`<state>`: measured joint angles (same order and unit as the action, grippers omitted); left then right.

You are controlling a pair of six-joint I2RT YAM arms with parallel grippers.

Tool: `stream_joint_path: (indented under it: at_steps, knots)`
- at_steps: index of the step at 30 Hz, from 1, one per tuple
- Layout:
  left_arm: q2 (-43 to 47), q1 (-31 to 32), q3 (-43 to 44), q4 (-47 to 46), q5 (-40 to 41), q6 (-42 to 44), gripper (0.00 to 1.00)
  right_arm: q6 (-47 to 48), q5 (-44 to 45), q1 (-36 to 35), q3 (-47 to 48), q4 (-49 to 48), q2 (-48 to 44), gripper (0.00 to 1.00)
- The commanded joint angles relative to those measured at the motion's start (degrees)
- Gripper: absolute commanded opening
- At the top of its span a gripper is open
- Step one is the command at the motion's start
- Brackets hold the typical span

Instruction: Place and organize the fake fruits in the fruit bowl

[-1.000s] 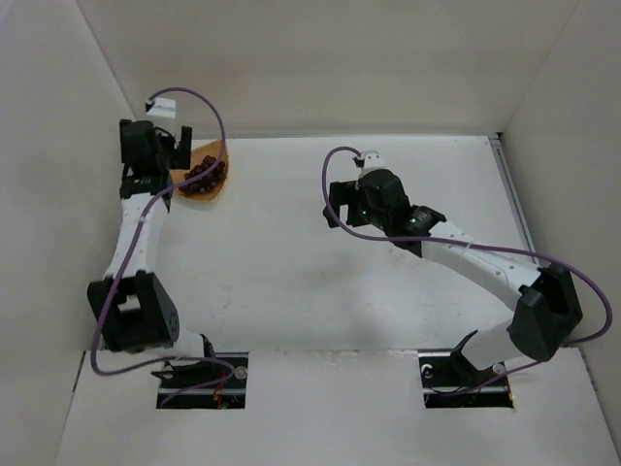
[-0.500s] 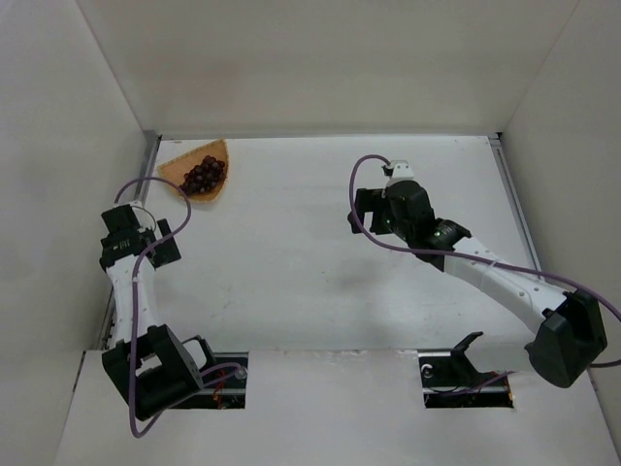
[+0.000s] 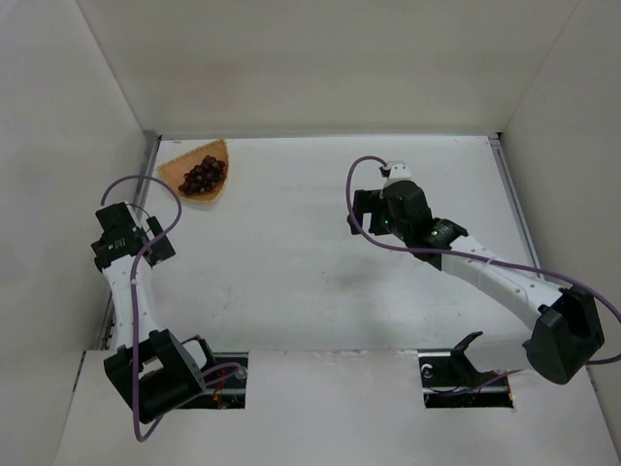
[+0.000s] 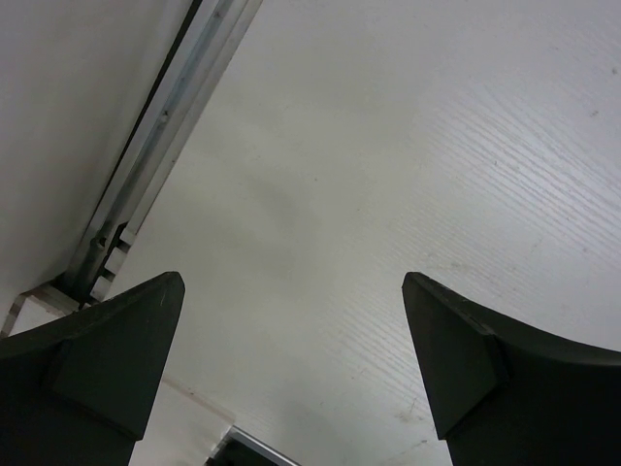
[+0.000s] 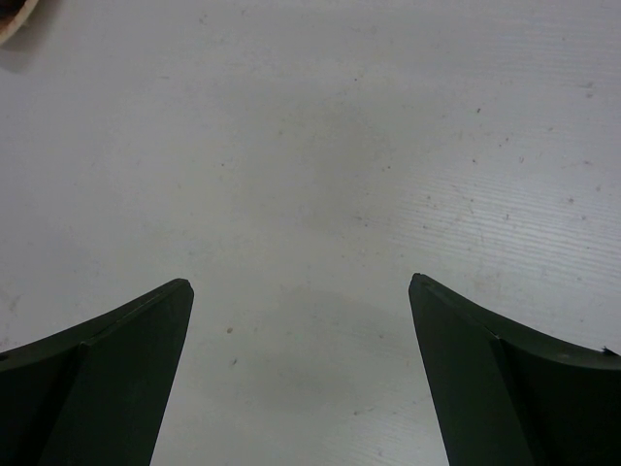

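Tan weave shows only in the overhead view, where the basket [image 3: 182, 163] sits in the counter's [image 3: 291, 277] far left corner, just beside the side rail [image 3: 150, 157]. The grapes [image 3: 203, 175] lie inside it, toward its right half. From up there the bunch is a dark clump, and I cannot make out single beads or a stem. Neither wrist camera shows the fruit. The left wrist view gives me only bare counter, the rail running off to the upper left, and wall beyond it. The right wrist view has a pale sliver [image 5: 14, 10] cut off at the top left corner, and I cannot tell what it is. The left tool [image 4: 291, 291] has its fingers [image 4: 112, 345] wide apart with nothing between them. The right tool [image 5: 301, 291] is spread wide too and holds nothing. In both wrist views the finger bases run out of the frame at the bottom. Overhead, the left tool hangs close to the counter's left edge, near the rail and well apart from the basket. The right tool is over the middle of the counter, its purple cable [image 3: 361, 167] looping above it. Between the two tools lies a broad stretch of bare counter. White walls [image 3: 320, 68] close the back and both sides, so the basket's corner is boxed in on two sides.
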<state>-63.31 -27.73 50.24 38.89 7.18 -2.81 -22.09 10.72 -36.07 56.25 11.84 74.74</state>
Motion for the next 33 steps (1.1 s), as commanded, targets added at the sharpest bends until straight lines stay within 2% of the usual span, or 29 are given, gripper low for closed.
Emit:
stream_joint_path:
  at_steps: [1, 33]
  knots:
    - [1.7, -0.45, 1.35, 0.04, 0.82, -1.41, 0.99, 0.82, 0.09, 0.26, 0.88, -2.96, -0.12, 1.0]
    - [0.73, -0.27, 2.06, 0.13, 0.03, -0.88, 1.0, 0.03, 0.27, 0.09, -1.14, -2.34, -1.61, 1.0]
